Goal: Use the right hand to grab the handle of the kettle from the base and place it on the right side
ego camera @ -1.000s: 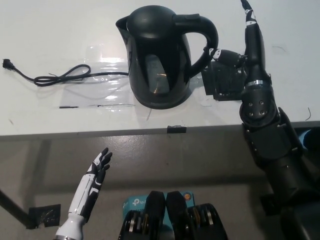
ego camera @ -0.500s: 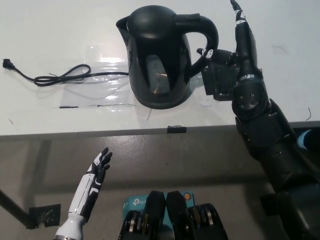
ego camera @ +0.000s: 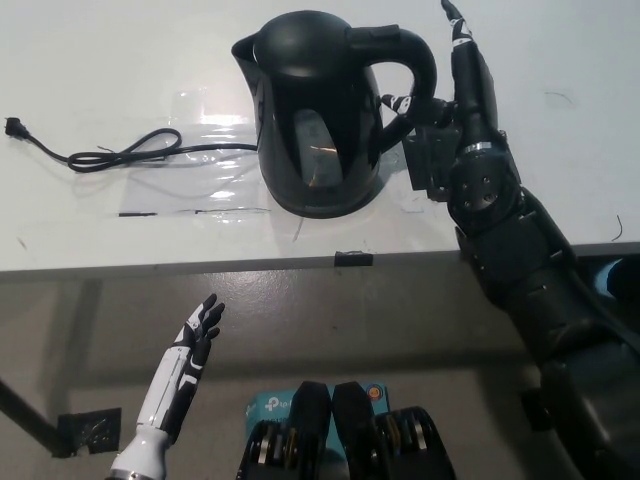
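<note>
Reaching the right hand (ego camera: 432, 128) to the kettle (ego camera: 320, 110) handle (ego camera: 415, 70), grip unclear; kettle not yet lifted from surface (ego camera: 110, 60); left hand (ego camera: 195, 340) resting released below.

The glossy black plastic kettle (ego camera: 322, 110) carries pale streaks of reflection down its belly — its curved handle (ego camera: 412, 70) is the same black. At three o'clock from it, the robot's black right hand (ego camera: 432, 135) shows small white bands on dark casing. The thin black power cord (ego camera: 130, 152) lies at nine o'clock on the flat white table (ego camera: 120, 60), across a clear, shiny patch of film (ego camera: 200, 175). At seven o'clock the left hand (ego camera: 195, 340) is white with black fingers, against a dull grey-brown floor (ego camera: 400, 320).
</note>
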`<state>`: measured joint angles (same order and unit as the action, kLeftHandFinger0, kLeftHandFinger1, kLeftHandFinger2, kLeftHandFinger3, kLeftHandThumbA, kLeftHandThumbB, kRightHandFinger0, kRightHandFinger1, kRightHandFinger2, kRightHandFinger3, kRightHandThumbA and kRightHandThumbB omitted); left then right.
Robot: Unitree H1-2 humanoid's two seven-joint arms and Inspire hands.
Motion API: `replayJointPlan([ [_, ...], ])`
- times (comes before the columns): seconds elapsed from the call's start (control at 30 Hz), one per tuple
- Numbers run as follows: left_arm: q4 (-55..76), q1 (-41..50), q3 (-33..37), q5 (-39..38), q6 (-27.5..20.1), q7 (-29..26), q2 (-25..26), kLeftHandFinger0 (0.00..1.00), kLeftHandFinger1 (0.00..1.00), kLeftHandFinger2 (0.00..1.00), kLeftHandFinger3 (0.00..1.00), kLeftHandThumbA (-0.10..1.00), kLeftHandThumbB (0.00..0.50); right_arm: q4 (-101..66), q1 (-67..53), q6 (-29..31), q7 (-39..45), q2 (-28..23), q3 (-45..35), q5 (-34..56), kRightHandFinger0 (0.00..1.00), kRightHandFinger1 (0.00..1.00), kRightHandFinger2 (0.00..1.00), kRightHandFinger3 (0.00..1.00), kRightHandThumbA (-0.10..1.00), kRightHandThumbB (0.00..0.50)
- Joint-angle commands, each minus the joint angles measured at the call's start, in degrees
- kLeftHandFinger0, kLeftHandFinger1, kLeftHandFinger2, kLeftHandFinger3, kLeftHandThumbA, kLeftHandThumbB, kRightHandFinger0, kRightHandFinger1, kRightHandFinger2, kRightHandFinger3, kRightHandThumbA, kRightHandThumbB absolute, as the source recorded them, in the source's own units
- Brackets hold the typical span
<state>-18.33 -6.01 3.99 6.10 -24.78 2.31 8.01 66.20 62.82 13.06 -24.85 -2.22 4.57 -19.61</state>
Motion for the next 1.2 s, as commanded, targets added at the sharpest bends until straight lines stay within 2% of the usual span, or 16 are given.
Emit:
replayJointPlan([
  [0.0,1.86,-1.16,0.02,-0.29,-1.56,0.86,0.81,1.0,1.0,1.0,1.0,1.0,0.5,0.19,5.65,3.83,-2.85,0.5,0.69,0.28,1.0,1.0,1.0,1.0,1.0,0.283],
  [0.13,2.07,-1.17,0.02,-0.23,-1.48,0.85,0.84,1.0,1.0,1.0,1.0,1.0,0.5,1.43,6.83,4.02,-3.92,0.64,1.36,-0.12,1.0,1.0,1.0,1.0,0.91,0.258],
  [0.17,2.17,-1.22,0.07,-0.06,-1.38,0.84,0.87,1.0,1.0,1.0,1.0,1.0,0.5,1.68,7.23,4.38,-4.0,0.85,0.77,0.71,1.0,1.0,1.0,1.0,0.7,0.197],
  [0.2,2.22,-1.27,0.09,0.06,-1.3,0.84,0.92,1.0,1.0,1.0,1.0,1.0,0.5,1.89,7.54,4.86,-3.79,1.07,0.04,1.8,1.0,1.0,1.0,1.0,0.63,0.217],
  [0.23,2.25,-1.31,0.09,0.11,-1.29,0.81,0.92,1.0,1.0,1.0,1.0,1.0,0.5,2.09,7.75,4.96,-4.19,1.22,-0.25,2.09,0.7,0.78,0.9,0.9,0.42,0.204],
  [0.27,2.18,-1.39,0.08,0.26,-1.61,0.69,0.94,1.0,1.0,1.0,1.0,1.0,0.5,2.85,8.41,5.17,-7.07,1.66,-0.19,1.54,0.32,0.42,0.61,0.6,0.08,0.215],
  [0.3,2.13,-1.44,0.06,0.29,-1.75,0.66,0.96,1.0,1.0,1.0,1.0,1.0,0.5,3.23,8.65,5.3,-8.12,1.77,0.02,1.14,0.26,0.39,0.58,0.56,0.03,0.217],
  [0.33,2.07,-1.47,0.0,0.04,-1.76,0.73,0.95,1.0,1.0,1.0,1.0,1.0,0.5,3.94,9.07,5.72,-11.78,2.18,1.41,-0.93,0.04,0.15,0.31,0.32,-0.09,0.204],
  [0.4,2.06,-1.42,-0.01,-0.05,-1.77,0.74,0.91,1.0,1.0,1.0,1.0,1.0,0.5,4.58,9.32,6.36,-14.06,2.38,2.36,-1.91,0.0,0.05,0.34,0.31,-0.1,0.189],
  [0.43,2.12,-1.41,0.0,-0.07,-1.78,0.75,0.9,1.0,1.0,1.0,1.0,1.0,0.5,5.07,9.54,6.96,-15.63,2.54,3.04,-2.6,0.0,0.04,0.4,0.35,-0.1,0.185],
  [0.47,2.14,-1.38,0.0,-0.18,-1.62,0.83,0.9,1.0,1.0,1.0,1.0,1.0,0.5,5.51,9.82,7.08,-16.43,2.75,3.44,-2.68,0.0,0.09,0.53,0.47,-0.1,0.181],
  [0.57,2.04,-1.51,-0.04,-0.11,-1.68,0.71,0.88,1.0,1.0,1.0,1.0,1.0,0.5,6.31,10.45,7.01,-15.32,2.69,4.41,-2.44,0.0,0.23,0.72,0.72,-0.1,0.168],
  [0.7,1.65,-2.06,0.06,-0.09,-2.14,0.75,0.95,1.0,1.0,1.0,1.0,1.0,0.5,7.0,10.57,7.83,-15.07,2.35,4.72,-1.68,0.0,0.22,0.69,0.75,-0.1,0.151],
  [0.87,1.57,-2.17,0.06,-0.72,-2.15,0.99,1.07,1.0,1.0,1.0,1.0,1.0,0.5,7.68,10.11,8.64,-17.2,2.01,5.55,-2.4,0.0,0.18,0.64,0.71,-0.1,0.156],
  [1.03,1.41,-2.27,0.21,-0.17,-2.15,0.62,1.34,1.0,1.0,1.0,1.0,1.0,0.5,7.78,10.01,9.4,-15.79,1.87,4.7,-0.9,0.0,0.21,0.65,0.71,-0.1,0.12],
  [1.17,1.32,-2.23,0.15,-0.56,-2.15,0.76,1.22,1.0,1.0,1.0,1.0,1.0,0.5,7.09,10.18,11.5,-14.75,2.07,2.53,1.53,0.0,0.22,0.64,0.69,-0.1,0.141],
])
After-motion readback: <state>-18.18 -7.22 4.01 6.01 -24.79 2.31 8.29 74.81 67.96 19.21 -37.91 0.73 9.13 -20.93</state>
